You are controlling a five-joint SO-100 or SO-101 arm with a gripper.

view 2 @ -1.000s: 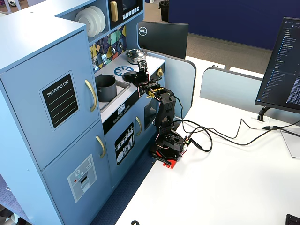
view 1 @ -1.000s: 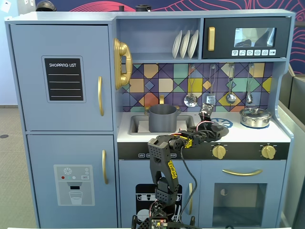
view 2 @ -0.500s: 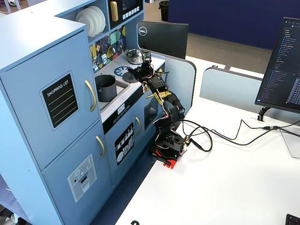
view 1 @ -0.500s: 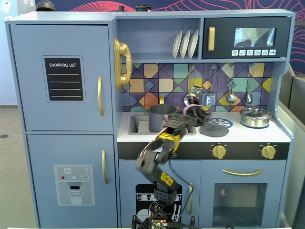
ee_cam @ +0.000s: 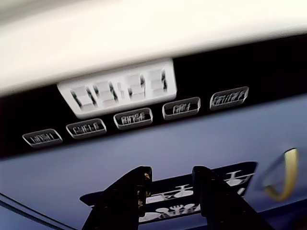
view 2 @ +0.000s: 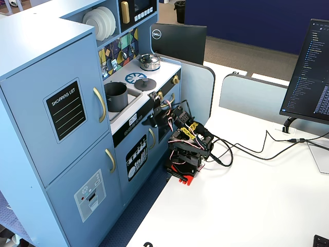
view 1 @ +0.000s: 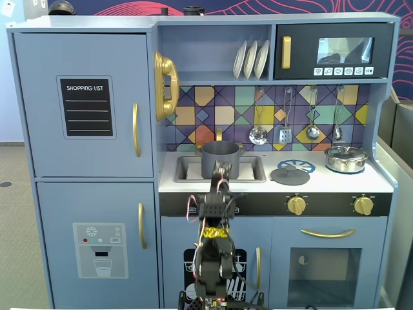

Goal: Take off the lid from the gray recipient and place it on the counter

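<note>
lid (view 1: 290, 175) — flat on counter (view 1: 322, 182)

Office setting: a toy kitchen (view 2: 77, 103) is set beside a white desk (view 2: 247, 206); a monitor (view 2: 308, 67) is seen at right, blue partitions (view 2: 257, 20) at top.

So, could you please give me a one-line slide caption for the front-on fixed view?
Lid already resting on the counter beside the open gray pot, with the arm's gripper raised before the sink.
</note>
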